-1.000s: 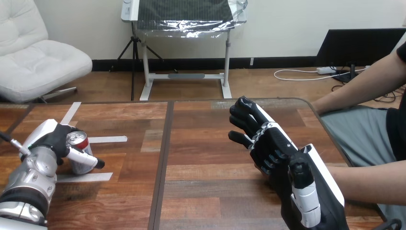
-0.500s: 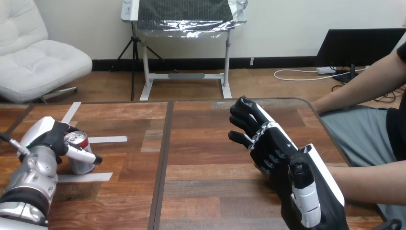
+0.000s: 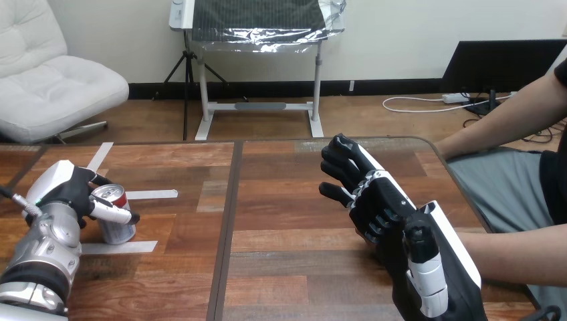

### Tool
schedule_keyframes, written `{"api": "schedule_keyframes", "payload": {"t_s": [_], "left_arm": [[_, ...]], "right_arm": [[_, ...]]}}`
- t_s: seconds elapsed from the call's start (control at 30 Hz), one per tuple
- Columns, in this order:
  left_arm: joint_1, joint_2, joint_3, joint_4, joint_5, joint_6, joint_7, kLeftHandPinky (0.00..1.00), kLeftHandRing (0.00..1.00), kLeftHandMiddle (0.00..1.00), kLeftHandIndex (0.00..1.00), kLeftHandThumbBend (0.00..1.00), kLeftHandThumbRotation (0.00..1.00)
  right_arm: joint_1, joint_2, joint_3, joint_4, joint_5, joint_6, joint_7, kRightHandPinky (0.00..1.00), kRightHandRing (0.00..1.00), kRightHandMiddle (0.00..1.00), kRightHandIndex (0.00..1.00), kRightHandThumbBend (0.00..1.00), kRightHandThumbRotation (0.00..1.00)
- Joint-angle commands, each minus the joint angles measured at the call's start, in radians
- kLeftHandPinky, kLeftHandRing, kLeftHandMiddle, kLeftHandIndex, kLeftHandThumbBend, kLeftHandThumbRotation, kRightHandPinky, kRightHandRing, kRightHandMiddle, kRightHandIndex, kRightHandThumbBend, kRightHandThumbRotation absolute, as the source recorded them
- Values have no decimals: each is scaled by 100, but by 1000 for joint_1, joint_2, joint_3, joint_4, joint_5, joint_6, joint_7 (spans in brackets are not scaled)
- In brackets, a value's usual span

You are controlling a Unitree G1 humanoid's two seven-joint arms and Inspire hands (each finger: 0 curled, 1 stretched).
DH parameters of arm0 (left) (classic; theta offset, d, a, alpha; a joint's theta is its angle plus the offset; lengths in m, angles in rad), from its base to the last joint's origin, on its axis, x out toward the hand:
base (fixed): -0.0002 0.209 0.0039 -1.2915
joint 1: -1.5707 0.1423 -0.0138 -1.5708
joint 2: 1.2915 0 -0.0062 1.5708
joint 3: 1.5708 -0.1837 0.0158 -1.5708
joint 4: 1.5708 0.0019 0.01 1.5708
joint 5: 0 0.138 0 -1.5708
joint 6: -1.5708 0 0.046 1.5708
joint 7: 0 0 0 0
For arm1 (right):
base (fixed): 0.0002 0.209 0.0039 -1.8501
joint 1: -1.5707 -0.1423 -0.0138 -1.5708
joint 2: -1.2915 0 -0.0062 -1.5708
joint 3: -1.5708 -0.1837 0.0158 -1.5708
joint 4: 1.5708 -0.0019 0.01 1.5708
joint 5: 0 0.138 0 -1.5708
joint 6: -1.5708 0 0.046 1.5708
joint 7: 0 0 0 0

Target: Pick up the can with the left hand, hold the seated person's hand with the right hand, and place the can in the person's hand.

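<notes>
1. The wooden table (image 3: 287, 200) is built of brown planks, and a dark seam (image 3: 224, 227) runs from its far edge to its near edge, left of the middle.
2. Three pale tape strips lie flat on its left part: a slanted strip (image 3: 99, 158) farthest back, a level strip (image 3: 152, 194), and a near strip (image 3: 139, 246).
3. The can (image 3: 120, 231) stands upright between the level strip and the near strip.

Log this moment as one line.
left hand: wrapped round can, upright on table | right hand: open, holding nothing | handover: not yet begun
</notes>
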Motion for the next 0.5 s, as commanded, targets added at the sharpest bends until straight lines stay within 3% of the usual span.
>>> {"api": "schedule_keyframes", "payload": {"t_s": [0.0, 0.47], "left_arm": [[-35, -2, 7, -1, -2, -14, 23, 49, 57, 62, 66, 70, 0], [-39, -1, 3, 0, 4, -9, 33, 49, 56, 61, 62, 67, 0]], "right_arm": [[-43, 11, -3, -37, 3, -24, -5, 91, 96, 94, 95, 78, 100], [-44, 11, -1, -38, 9, -23, -2, 91, 96, 95, 95, 77, 100]]}}
